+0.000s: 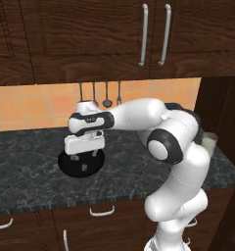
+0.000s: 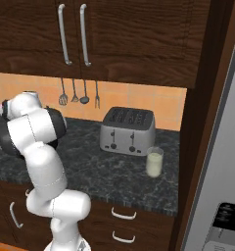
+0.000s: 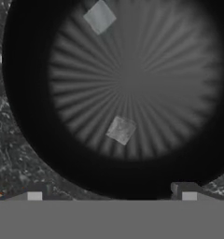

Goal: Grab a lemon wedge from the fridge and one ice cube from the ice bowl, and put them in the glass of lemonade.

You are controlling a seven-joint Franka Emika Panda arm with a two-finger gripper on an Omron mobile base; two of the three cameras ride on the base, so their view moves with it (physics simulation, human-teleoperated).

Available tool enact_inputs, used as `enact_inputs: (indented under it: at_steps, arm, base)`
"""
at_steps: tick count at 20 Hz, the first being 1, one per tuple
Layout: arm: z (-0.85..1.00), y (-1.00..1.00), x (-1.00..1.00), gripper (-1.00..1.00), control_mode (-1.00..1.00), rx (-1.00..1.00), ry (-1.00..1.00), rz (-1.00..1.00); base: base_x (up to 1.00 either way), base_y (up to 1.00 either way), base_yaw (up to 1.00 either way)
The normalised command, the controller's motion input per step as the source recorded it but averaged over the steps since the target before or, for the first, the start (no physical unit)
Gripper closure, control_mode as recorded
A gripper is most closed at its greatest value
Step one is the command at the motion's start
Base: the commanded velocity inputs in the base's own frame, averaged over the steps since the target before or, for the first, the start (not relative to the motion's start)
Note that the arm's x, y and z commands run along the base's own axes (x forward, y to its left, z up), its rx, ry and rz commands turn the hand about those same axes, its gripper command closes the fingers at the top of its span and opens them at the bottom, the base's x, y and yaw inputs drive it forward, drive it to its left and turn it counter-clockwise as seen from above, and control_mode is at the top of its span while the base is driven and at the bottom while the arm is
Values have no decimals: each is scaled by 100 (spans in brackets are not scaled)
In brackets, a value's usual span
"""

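The gripper (image 1: 85,156) hangs straight down over the ice bowl (image 1: 70,165), its fingers spread wide apart with nothing between them. That pose fits picking up an ice cube: a vertical approach lets the fingers drop past the bowl's rim and straddle one cube from above.

In the hand view the bowl (image 3: 30,116) shows its ribbed dark floor, and two pale cubes lie well apart on it. The near cube (image 3: 121,130) sits between the two fingertips (image 3: 35,193) but further along the view, so it looks like the likelier target; the far cube (image 3: 100,17) lies close to the opposite wall. The cubes being apart helps, since the fingers can close on one without nudging the other.

The bowl stands on the dark marbled desk (image 1: 31,181), below the hanging utensils (image 1: 106,93). The glass (image 2: 154,162) of lemonade stands on the same desk just in front of the toaster (image 2: 128,130), well to the right of the bowl and near the tall cabinet panel beside the fridge (image 2: 222,196). It is upright and unobstructed from above, which leaves a clear drop.

No lemon wedge can be made out, so I cannot tell whether that part is done. The next move probably calls for a short descent and a gentle close, as a small slick cube may squirt aside.
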Motion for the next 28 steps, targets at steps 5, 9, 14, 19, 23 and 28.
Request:
enact_inputs:
  at_steps: [5,9,14,19,23,28]
  arm:
    - [-30,7,25,-100,-100,0,0,0]
    - [-28,0,5,-100,-100,0,2,0]
    - [-25,0,0,-100,-100,0,0,0]
    - [-20,0,0,-100,-100,-1,0,0]
    - [-5,0,0,-100,-100,0,0,0]
    - [-2,0,-4,-100,-100,0,-1,0]
  base:
    - [0,0,0]
    - [0,0,0]
    - [0,0,0]
    - [0,0,0]
    - [0,0,0]
    - [0,0,0]
